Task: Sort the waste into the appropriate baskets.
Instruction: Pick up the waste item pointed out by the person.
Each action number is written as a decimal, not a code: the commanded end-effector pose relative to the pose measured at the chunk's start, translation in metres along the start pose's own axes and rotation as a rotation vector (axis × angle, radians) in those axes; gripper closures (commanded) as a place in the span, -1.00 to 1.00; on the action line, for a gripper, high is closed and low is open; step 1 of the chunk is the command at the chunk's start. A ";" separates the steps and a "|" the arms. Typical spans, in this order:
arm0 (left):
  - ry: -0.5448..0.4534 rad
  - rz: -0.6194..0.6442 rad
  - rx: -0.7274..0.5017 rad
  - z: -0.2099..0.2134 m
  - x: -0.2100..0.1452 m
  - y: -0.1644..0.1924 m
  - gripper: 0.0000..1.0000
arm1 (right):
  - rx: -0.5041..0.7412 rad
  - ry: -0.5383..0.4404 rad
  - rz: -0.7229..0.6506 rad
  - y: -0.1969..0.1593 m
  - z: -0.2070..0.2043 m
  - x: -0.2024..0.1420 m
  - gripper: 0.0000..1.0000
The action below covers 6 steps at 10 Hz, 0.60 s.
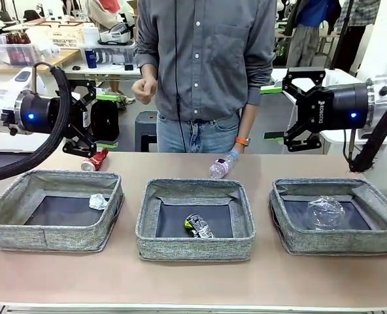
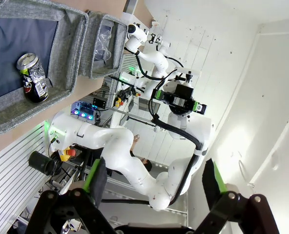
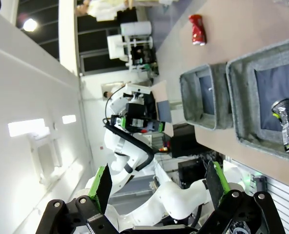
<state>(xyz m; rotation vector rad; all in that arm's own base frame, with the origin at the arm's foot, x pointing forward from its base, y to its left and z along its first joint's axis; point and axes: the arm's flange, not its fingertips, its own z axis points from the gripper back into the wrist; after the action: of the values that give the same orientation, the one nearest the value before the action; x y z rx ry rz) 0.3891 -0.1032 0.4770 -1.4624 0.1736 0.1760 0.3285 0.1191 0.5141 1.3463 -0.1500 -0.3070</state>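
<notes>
Front view, baskets [image 1: 195,247] hold paper [image 1: 98,201], can [image 1: 198,226], cup [image 1: 325,212]

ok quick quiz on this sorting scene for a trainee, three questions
1. Which basket holds the crushed dark can? A left, B middle, C right.
2. True or false: the crushed red can lies inside a basket.
3. Fill in: the left end effector and right end effector both have jaws standing ___.

Key
1. B, the middle basket.
2. False: the crushed red can lies on the table, beyond the left basket.
3. open
</notes>
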 end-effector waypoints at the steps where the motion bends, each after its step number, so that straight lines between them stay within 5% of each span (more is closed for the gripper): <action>1: -0.001 0.002 0.006 0.000 -0.002 -0.001 -1.00 | 0.022 -0.005 -0.014 0.003 -0.001 -0.001 -1.00; 6: -0.001 0.002 0.006 0.000 -0.002 -0.001 -1.00 | 0.022 -0.005 -0.014 0.003 -0.001 -0.001 -1.00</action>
<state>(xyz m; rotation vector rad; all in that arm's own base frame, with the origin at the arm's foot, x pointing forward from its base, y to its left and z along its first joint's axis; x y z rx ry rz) 0.3891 -0.1032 0.4770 -1.4624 0.1736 0.1760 0.3286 0.1189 0.5141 1.3465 -0.1498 -0.3072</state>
